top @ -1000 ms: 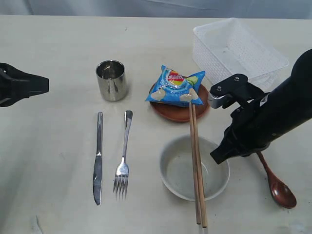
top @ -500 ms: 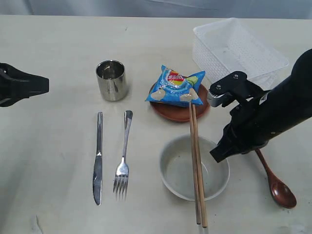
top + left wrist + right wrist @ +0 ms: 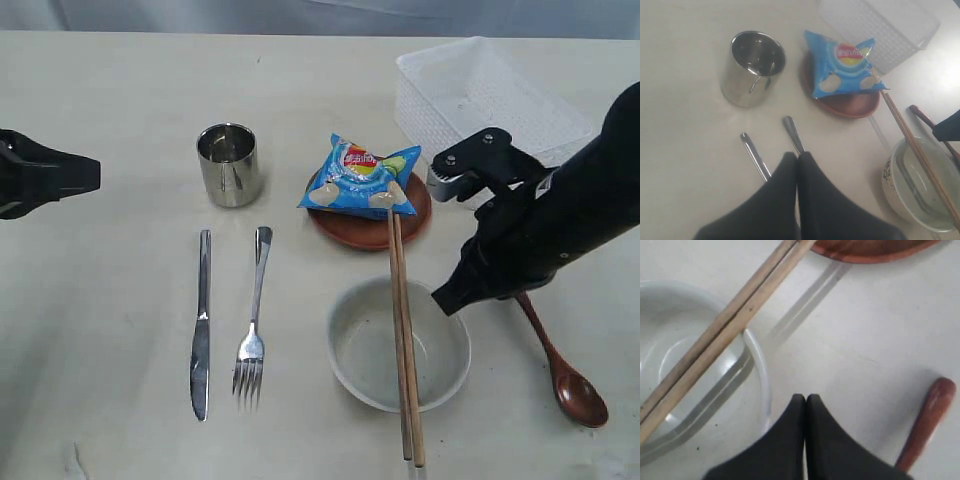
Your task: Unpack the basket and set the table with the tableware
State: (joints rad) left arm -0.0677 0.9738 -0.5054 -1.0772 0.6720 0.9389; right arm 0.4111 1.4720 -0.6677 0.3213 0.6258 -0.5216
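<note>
Two chopsticks [image 3: 402, 330] across one bowl [image 3: 355, 362], left gripper [image 3: 798, 156], right gripper [image 3: 805, 398] both closed, empty

White basket [image 3: 432, 128] upright, chopsticks [image 3: 403, 320] — across bowl [image 3: 362, 352]

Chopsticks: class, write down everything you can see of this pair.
The chopsticks are a pair of pale wooden sticks, lying side by side and touching. They span the white bowl, resting on its rim. Their far ends lie over the brown plate at the snack bag's edge, and their near ends jut past the bowl over the table.
</note>
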